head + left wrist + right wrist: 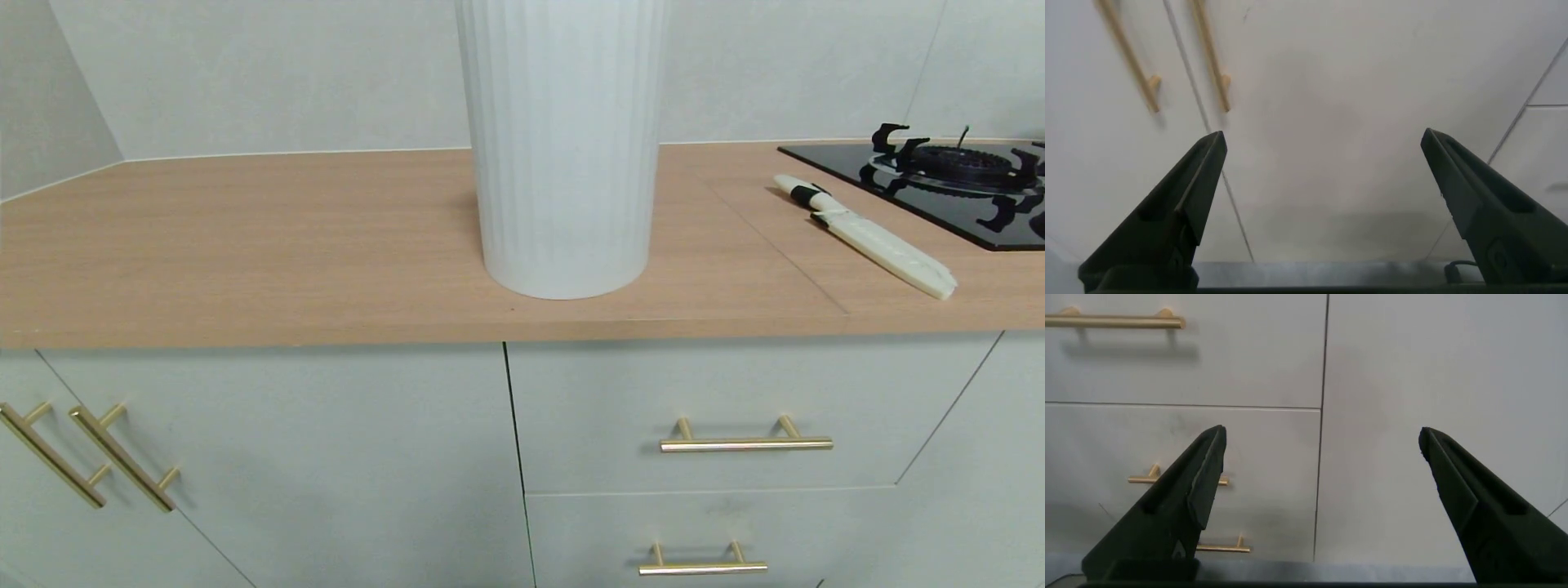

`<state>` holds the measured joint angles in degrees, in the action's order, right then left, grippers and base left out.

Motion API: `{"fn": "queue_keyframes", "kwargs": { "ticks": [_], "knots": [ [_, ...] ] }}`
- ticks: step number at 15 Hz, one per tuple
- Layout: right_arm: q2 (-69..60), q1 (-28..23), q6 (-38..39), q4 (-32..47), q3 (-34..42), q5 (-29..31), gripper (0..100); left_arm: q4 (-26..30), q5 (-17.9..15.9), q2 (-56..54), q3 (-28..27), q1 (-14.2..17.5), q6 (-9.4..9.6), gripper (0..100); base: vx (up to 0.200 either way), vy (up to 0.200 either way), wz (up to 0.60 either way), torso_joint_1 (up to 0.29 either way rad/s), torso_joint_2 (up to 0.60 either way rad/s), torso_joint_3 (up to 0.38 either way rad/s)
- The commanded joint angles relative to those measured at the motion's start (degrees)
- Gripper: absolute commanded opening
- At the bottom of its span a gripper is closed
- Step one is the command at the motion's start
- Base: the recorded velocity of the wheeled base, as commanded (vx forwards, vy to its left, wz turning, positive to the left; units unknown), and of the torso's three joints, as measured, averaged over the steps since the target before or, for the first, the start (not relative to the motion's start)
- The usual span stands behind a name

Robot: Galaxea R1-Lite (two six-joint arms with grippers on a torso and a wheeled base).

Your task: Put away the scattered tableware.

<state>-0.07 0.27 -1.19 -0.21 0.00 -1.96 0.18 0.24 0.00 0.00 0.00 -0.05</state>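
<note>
the white knife [865,235] lies flat on the wooden counter [245,245] at the right, just beside the black stove [939,175], well apart from the tall white ribbed container [563,147] at centre. the left gripper [1323,137] hangs low facing the cabinet doors [1331,90], fingers spread wide, holding nothing. the right gripper [1321,433], equally wide and empty, faces the drawer fronts [1167,371].

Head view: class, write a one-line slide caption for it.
A tall ribbed white container stands on a wooden counter; a white knife lies beside the black hob.
</note>
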Motion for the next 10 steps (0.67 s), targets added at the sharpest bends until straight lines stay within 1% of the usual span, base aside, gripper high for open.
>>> {"fn": "queue_keyframes", "kwargs": {
  "ticks": [1, 10],
  "knots": [
    [0.1, 0.0, -0.1, -0.1, 0.0, -0.1, 100, 0.0, 0.0, 0.0, 0.0, 0.0, -0.04, 100, 0.000, 0.000, 0.00, 0.000, 0.00, 0.000],
    [0.1, 0.0, -0.1, 0.0, 0.0, -0.1, 100, 0.0, 0.0, 0.0, 0.0, 0.0, -0.04, 100, 0.000, 0.000, 0.00, 0.000, 0.00, 0.000]
  ]
}}
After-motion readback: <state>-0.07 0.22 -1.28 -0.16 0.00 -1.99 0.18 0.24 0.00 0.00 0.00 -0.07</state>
